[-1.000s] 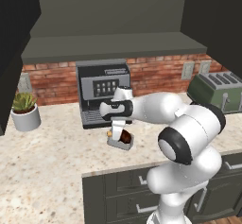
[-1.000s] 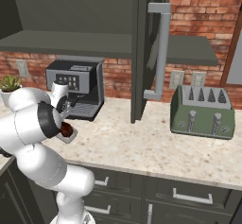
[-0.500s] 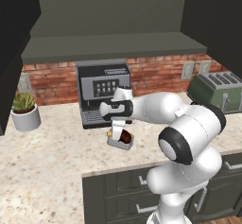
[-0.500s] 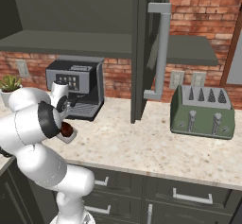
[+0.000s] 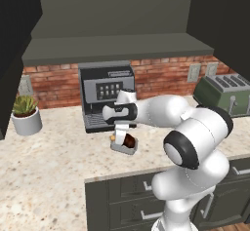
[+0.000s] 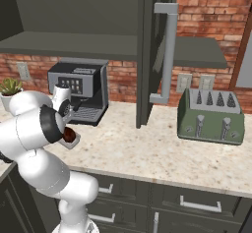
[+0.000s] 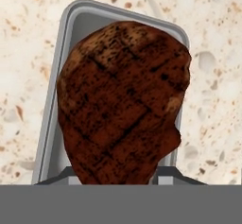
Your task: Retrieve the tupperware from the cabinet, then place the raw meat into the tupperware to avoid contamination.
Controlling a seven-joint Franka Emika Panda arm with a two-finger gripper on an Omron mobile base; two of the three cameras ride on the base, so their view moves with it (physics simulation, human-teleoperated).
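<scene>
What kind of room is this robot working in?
A home kitchen, by the look of it: a coffee machine and a toaster stand on a speckled stone counter against a brick backsplash, with an open wall cabinet above.

Both base views look forward and down from behind the arm, sharing the counter [image 5: 58, 166] and coffee machine [image 5: 106, 96]; the hand view stares straight down, very close

A red brick wall [image 6: 211, 11] backed the speckled stone counter [image 6: 147, 151] — dark drawers [image 6: 197, 205] below, coffee machine [image 5: 105, 93], green toaster [image 6: 210, 116] and potted plant [image 5: 24, 113] on top.
</scene>
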